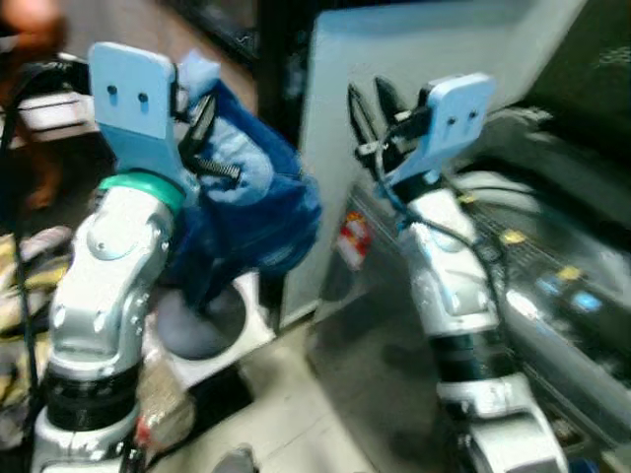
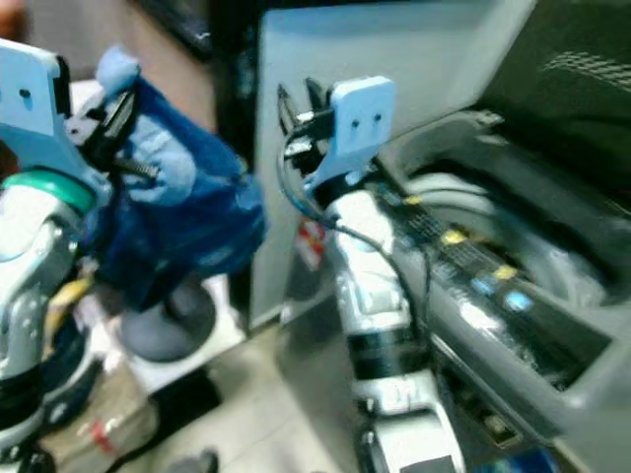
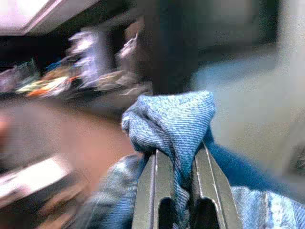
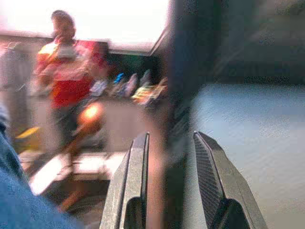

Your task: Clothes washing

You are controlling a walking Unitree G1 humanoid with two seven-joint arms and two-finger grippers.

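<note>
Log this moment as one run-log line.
left gripper: shut on blue denim garment, held raised | right gripper: open, empty, raised beside grey washing machine | machine lid open | views blurred

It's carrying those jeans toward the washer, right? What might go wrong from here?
Two things, probably. The left gripper pinches just one fold of the denim garment, and most of it hangs loose below, so it might slip free or snag on the washing machine rim. Also, the right gripper is open and raised close to the machine's grey panel, so it might bump it.
</note>
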